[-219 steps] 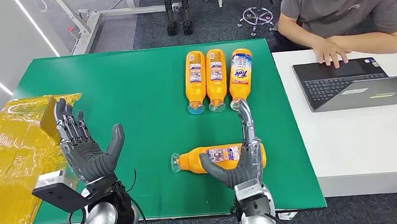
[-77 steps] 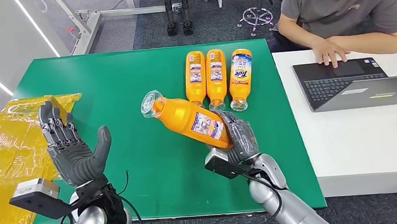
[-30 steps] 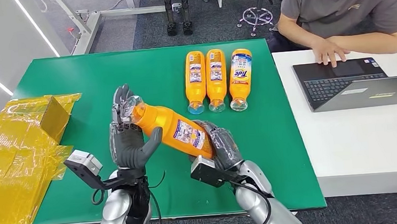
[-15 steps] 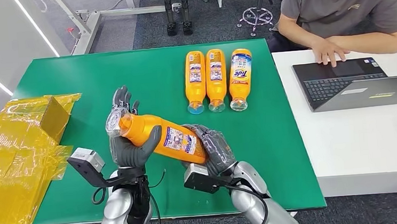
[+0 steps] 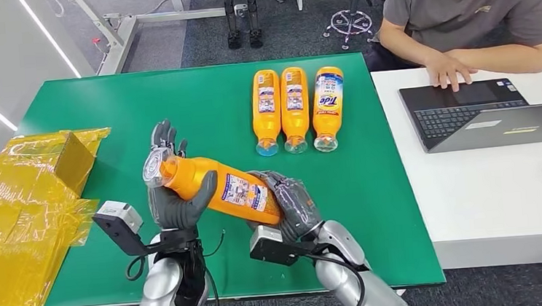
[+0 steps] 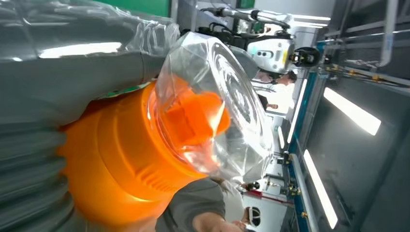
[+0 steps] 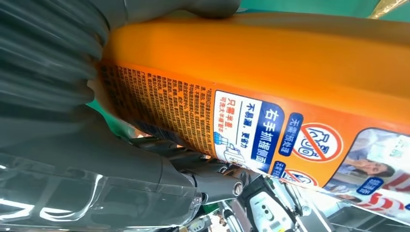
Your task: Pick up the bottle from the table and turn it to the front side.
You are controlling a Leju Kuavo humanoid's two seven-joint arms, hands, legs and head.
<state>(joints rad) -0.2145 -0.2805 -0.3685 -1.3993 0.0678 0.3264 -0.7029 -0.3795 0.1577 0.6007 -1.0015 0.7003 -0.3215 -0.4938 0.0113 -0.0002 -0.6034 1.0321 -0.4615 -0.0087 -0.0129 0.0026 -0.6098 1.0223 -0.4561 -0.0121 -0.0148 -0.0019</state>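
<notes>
Three orange bottles (image 5: 296, 109) are laid side by side on the green counter (image 5: 140, 105); a laptop (image 5: 488, 112) is seen alongside.

There are 2 silver arms, both smooth, rounded metal. The left hand (image 5: 174, 197) is dark grey, with a thick matte grey thumb and darker, segmented fingers (image 5: 164, 136) that show small metal parts. The right hand (image 5: 292, 202) is dark grey too, and a glossy clear film wrinkles over its back. A flat black-and-silver box (image 5: 117, 218) juts from the left wrist, another (image 5: 268, 242) from the right. Thin black cables (image 5: 210, 256) loop along the left forearm; more (image 5: 343, 253) curl over the right one. Up close, the left hand's cover (image 6: 29, 164) is grey and ribbed.
</notes>
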